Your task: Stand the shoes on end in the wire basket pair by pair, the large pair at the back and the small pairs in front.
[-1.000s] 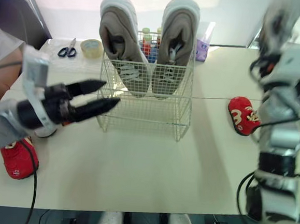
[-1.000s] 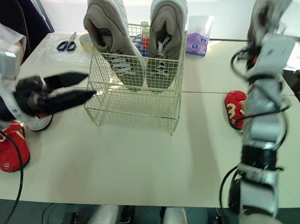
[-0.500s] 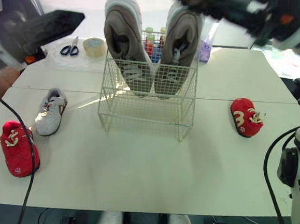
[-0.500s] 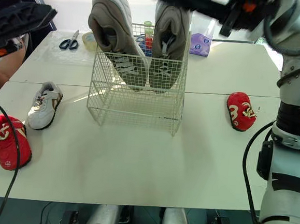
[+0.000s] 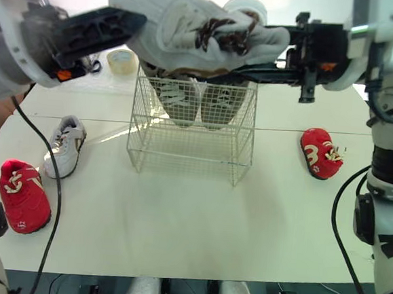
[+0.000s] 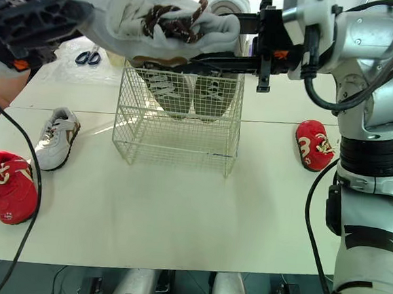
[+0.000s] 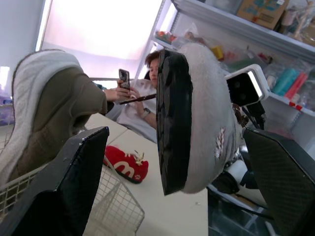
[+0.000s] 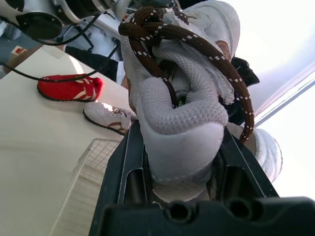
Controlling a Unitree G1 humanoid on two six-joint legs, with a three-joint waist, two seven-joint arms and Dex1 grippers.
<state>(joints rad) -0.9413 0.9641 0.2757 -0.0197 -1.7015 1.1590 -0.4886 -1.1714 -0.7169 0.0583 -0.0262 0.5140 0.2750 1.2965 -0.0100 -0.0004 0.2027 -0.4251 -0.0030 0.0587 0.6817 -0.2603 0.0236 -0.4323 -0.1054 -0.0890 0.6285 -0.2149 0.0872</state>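
one white shoe above the wire basket, clenched in the right end effector; left end effector open around its toe.

Right arm reaches across the upper frame from the right, its gripper clamped on the white shoe heel. Left gripper, upper left, has fingers spread apart

Wht-grey shoe w/ brown laces; basket white.
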